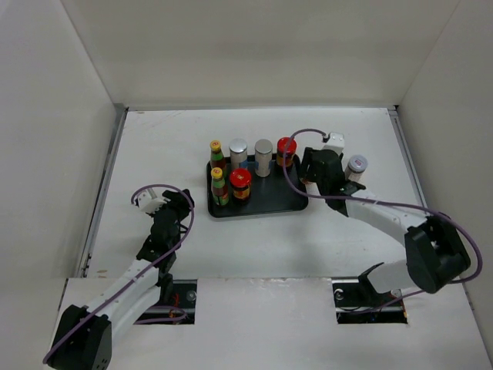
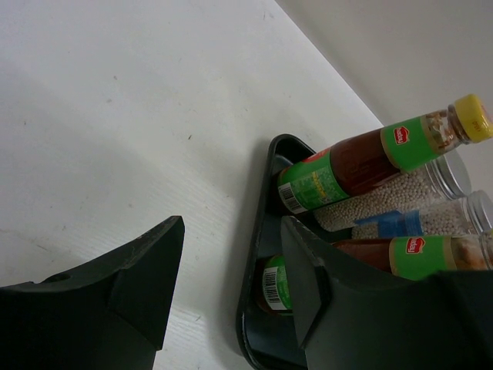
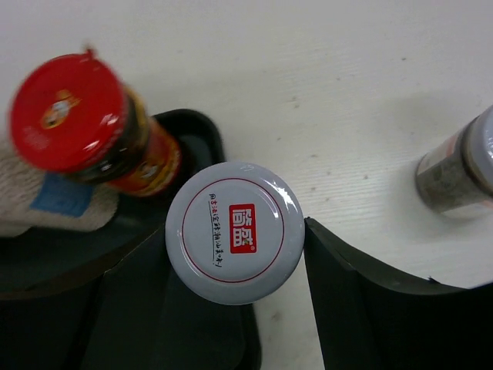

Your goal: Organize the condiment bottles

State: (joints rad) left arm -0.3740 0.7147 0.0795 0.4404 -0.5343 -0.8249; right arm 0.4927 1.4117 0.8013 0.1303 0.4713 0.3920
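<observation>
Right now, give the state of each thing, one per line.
Left end effector: open, empty.
White-lid jar: upright, at tray edge.
Right end effector: around that jar, grip unclear.
Shaker: upright on table, off tray.
Yellow-capped bottles: upright on tray.
Red jars: upright on tray.
Silver jars: upright on tray.

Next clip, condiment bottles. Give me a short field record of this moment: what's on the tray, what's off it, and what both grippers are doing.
On tray: two yellow-capped bottles, two red-lidded jars, two silver-lidded jars
Off tray: shaker, standing on the table to the tray's right
At tray's right edge: white-lidded jar
Right gripper: fingers either side of the white-lidded jar; grip unclear
Left gripper: open, empty, left of the tray
</observation>
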